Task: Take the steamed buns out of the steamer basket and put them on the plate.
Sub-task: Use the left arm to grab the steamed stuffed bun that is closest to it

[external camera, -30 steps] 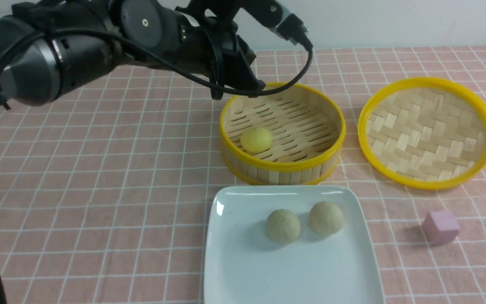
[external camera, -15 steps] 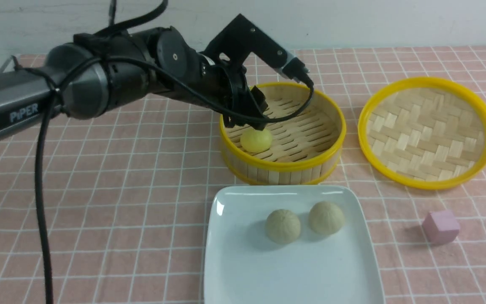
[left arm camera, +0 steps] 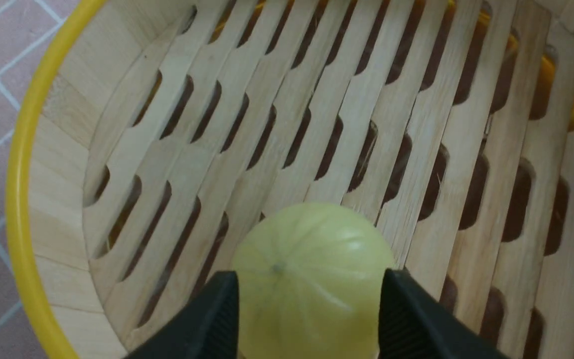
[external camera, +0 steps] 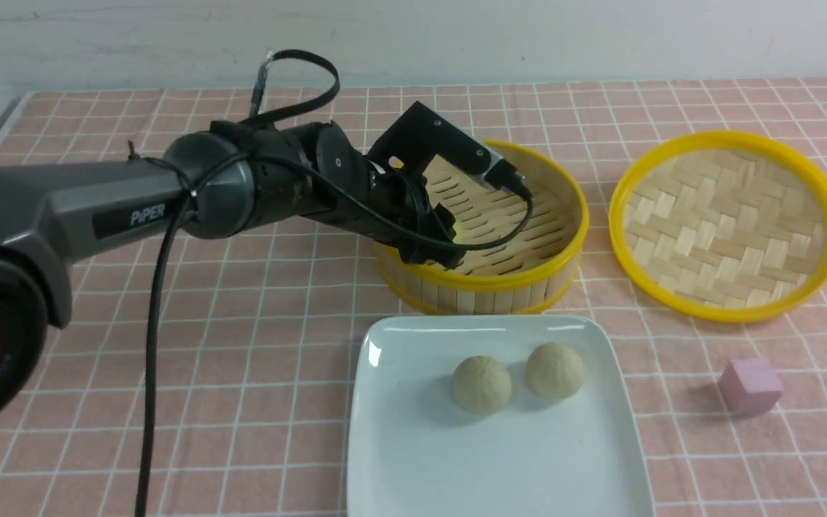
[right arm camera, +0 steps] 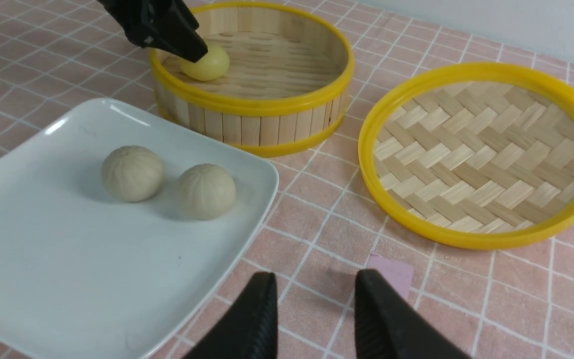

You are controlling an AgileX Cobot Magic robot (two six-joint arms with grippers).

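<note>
Now left jaws lowered into steamer basket (external camera: pixel 514 287), flanking yellow bun (left arm camera: pixel 312 279).

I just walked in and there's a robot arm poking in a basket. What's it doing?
The robot is moving buns from the basket to the white plate. Two beige buns already sit on it. The left gripper is down in the basket with a finger on each side of the yellow bun, which rests on the basket floor. I can't tell if it's squeezing yet. The right gripper is open and empty.
</note>
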